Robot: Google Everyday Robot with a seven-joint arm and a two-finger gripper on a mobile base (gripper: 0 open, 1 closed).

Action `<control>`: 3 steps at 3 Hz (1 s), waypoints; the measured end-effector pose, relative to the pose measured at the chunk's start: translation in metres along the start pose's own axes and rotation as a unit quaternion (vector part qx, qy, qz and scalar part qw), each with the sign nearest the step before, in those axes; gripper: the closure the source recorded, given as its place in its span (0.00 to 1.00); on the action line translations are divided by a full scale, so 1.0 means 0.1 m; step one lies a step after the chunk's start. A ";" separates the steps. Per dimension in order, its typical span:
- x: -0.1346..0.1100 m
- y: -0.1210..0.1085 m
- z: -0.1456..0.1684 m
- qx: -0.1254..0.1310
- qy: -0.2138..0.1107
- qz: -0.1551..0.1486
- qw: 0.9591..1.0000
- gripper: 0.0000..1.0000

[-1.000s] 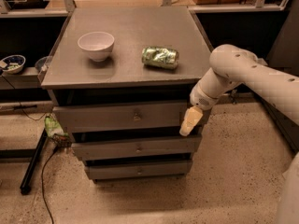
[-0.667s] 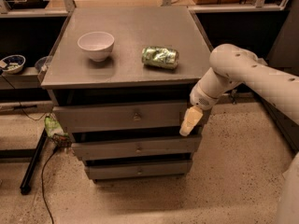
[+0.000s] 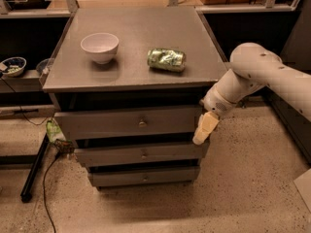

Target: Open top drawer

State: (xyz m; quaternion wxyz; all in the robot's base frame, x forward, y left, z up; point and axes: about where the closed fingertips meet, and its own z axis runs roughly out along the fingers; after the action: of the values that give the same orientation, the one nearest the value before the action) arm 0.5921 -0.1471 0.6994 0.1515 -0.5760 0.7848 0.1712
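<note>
Claw (image 3: pixel 201 135) hangs at the right end of the top drawer (image 3: pixel 97 124), just beside the front's right edge and pointing down. Whether it touches the front can't be read, but it is released. It grasps nothing visible.

Change over the last second: slight. Arm and claw have shifted a little up and to the right, and the top drawer sits where it was, directly under the counter (image 3: pixel 146 28), front roughly flush, looking shut. Knob (image 3: pixel 142 124) is at the centre of the front, well left of the claw and untouched.

Read: task not started in effect, no pull yet. Claw is at the drawer's edge rather than at the knob, so my guess is it either needs to shift left to the knob or hook the side edge.

Two lower drawers (image 3: pixel 141 154) under the top drawer also look shut. Bowl (image 3: pixel 99 46) and crushed can (image 3: pixel 166 59) sit on the counter above the top drawer; a jerky pull could roll the can.
</note>
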 end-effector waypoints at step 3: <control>-0.02 -0.05 -0.03 0.059 0.011 0.009 0.998 0.00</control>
State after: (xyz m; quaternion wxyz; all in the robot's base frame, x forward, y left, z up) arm 0.5973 -0.1485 0.7024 0.1748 -0.5606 0.8005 0.1195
